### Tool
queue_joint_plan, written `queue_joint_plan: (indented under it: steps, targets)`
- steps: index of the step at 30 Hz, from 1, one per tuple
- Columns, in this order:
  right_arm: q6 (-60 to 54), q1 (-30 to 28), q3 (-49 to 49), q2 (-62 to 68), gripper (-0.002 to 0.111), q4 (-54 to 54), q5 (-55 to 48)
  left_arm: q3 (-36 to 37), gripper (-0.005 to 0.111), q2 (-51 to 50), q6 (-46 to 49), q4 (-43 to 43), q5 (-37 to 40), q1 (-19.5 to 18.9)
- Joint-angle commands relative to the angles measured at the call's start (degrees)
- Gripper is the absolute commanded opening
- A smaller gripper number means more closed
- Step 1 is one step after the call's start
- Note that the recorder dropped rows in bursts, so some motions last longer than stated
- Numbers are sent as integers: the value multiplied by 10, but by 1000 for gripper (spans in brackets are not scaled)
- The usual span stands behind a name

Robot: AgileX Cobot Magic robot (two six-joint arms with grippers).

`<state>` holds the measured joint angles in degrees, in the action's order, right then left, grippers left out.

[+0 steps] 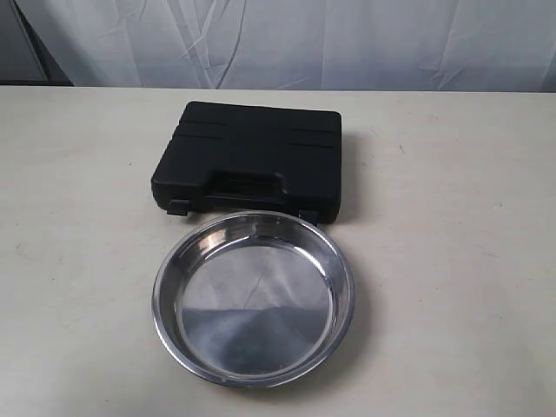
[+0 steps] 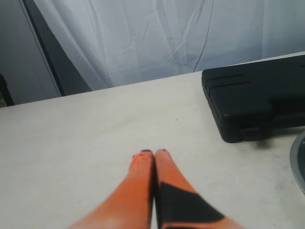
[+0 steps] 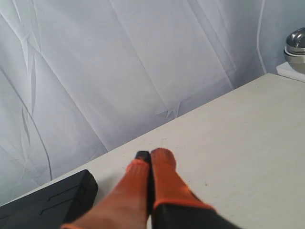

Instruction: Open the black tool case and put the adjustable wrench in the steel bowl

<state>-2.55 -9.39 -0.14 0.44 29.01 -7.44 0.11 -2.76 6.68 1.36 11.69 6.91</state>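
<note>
The black tool case (image 1: pixel 252 161) lies closed at the middle of the table, its handle and two latches facing the steel bowl (image 1: pixel 254 298), which sits empty just in front of it. The adjustable wrench is out of view. Neither gripper shows in the exterior view. In the left wrist view my left gripper (image 2: pixel 153 152) is shut on nothing over bare table, with the case (image 2: pixel 257 98) off to one side and the bowl's rim (image 2: pixel 298 164) at the frame's edge. My right gripper (image 3: pixel 150 155) is likewise shut and empty, a corner of the case (image 3: pixel 47 205) beside it.
A white curtain (image 1: pixel 287 39) hangs behind the table's far edge. In the right wrist view, stacked steel bowls (image 3: pixel 296 47) stand on a white ledge beyond the table. Bare table (image 1: pixel 78 261) lies to both sides of the case and bowl.
</note>
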Motion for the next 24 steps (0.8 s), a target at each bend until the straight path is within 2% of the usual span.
queue_joint_plan:
  steps: [1, 15, 17, 19, 22, 24]
  targets:
    - [-3, -2, 1, -1, -1, -1, 2, -1, 0, 4, -2, -2, -6, -1]
    - [-4, 14, 1, -1, -1, -5, 3, -1, 0, 4, -2, 4, -6, -1]
    - [-4, 14, 1, -1, -1, 0, 40, -1, 0, 4, -2, 4, -6, -1]
    - [67, 14, 1, -1, -1, 128, 129, -1, 0, 4, -2, 4, -6, -1]
    - [97, 14, 1, -1, -1, 243, 141, -1, 0, 4, -2, 4, -6, -1]
    - [97, 14, 1, -1, -1, 265, 138, -1, 0, 4, -2, 4, -6, -1]
